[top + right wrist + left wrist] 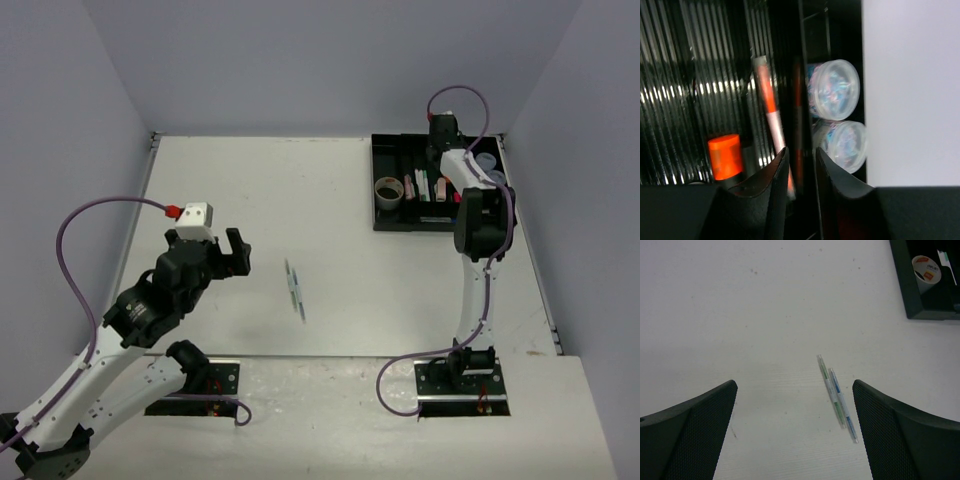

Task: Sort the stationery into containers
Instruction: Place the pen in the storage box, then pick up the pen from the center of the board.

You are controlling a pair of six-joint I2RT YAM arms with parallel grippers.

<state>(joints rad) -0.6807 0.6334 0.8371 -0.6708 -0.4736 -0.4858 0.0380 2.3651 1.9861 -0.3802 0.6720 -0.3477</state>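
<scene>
Pens [295, 290]: green and blue, thin, flat, touching, mid-counter.
Tray [400, 225]: black, far-right corner.
Tape roll [388, 190]: hole up, tray's left end.
Tubs [835, 90]: tray's right end.

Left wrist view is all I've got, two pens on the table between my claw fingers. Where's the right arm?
Observer: Top view shows it reaching over the black tray at the far right, well away from the pens.
Operator: What's in the tray there?
Observer: Right wrist view shows two round tubs side by side and an orange highlighter, just in front of the right claw.
</scene>
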